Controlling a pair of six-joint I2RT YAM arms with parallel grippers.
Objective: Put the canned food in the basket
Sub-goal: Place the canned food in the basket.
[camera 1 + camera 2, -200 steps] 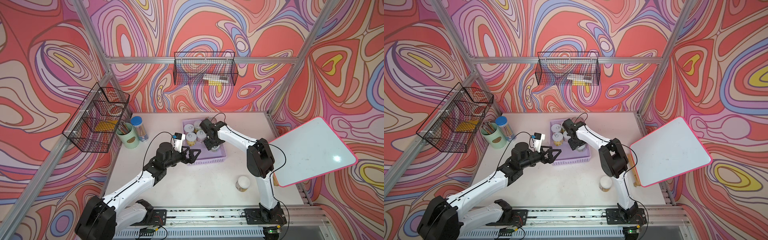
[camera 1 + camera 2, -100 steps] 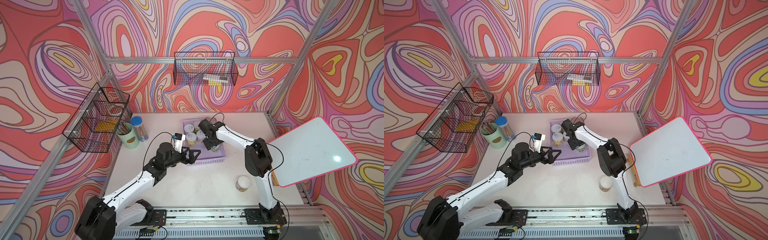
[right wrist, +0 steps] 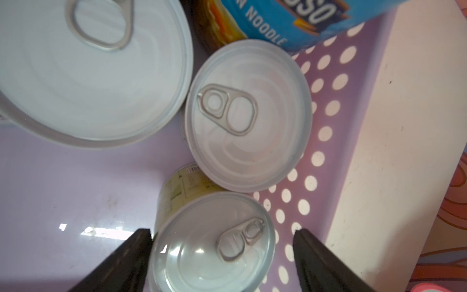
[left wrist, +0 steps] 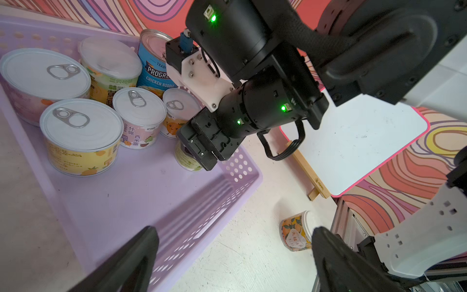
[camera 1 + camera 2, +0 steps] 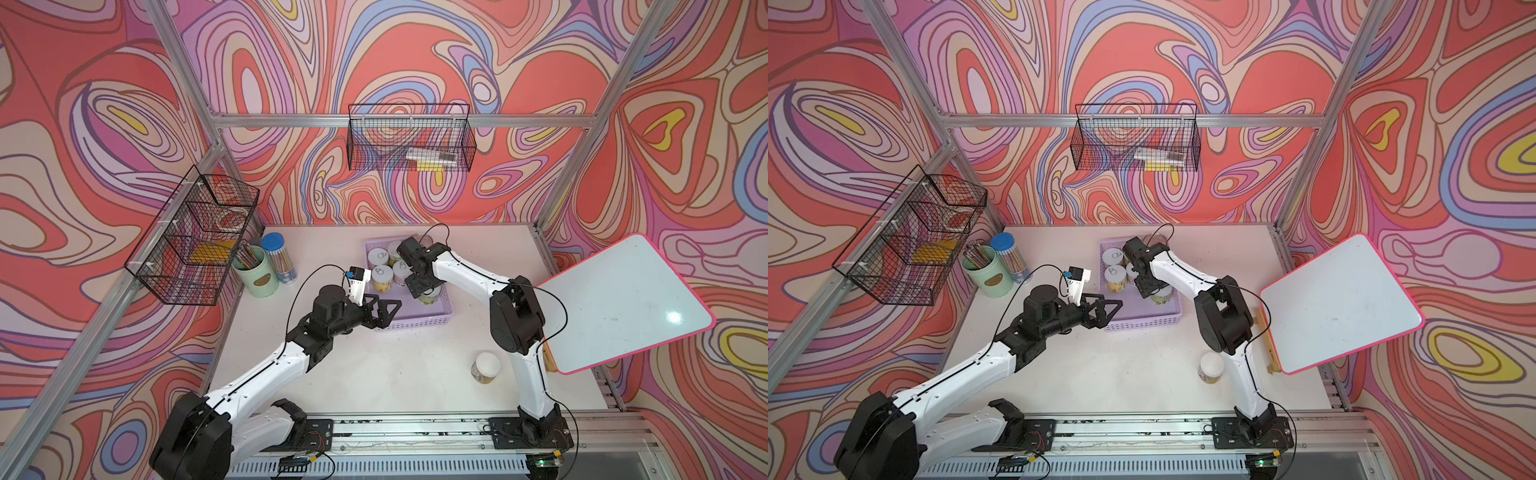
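Observation:
The lilac basket [image 5: 415,322] [image 5: 1142,322] [image 4: 151,187] holds several upright cans, among them a taller blue can [image 4: 154,63] [image 3: 290,20]. My right gripper [image 5: 424,286] [image 5: 1152,286] [image 3: 222,232] points down into it, open, straddling a green-labelled can [image 3: 212,250] [image 4: 185,159] that stands on the basket floor. One finger is close against the can and the other stands clear of it. One more can [image 5: 486,367] [image 5: 1211,368] [image 4: 294,233] stands on the table near the right arm's base. My left gripper [image 5: 392,316] [image 5: 1113,313] [image 4: 235,230] hangs open and empty at the basket's front left corner.
A mint-green pen cup [image 5: 255,272] and a blue-lidded pencil jar [image 5: 278,257] stand at the back left. Black wire baskets hang on the left wall [image 5: 195,241] and the back wall [image 5: 409,137]. A pink-edged whiteboard [image 5: 623,303] leans at the table's right edge.
The right gripper's jaws have parted from the can, which now stands in the basket. The left arm has not moved.

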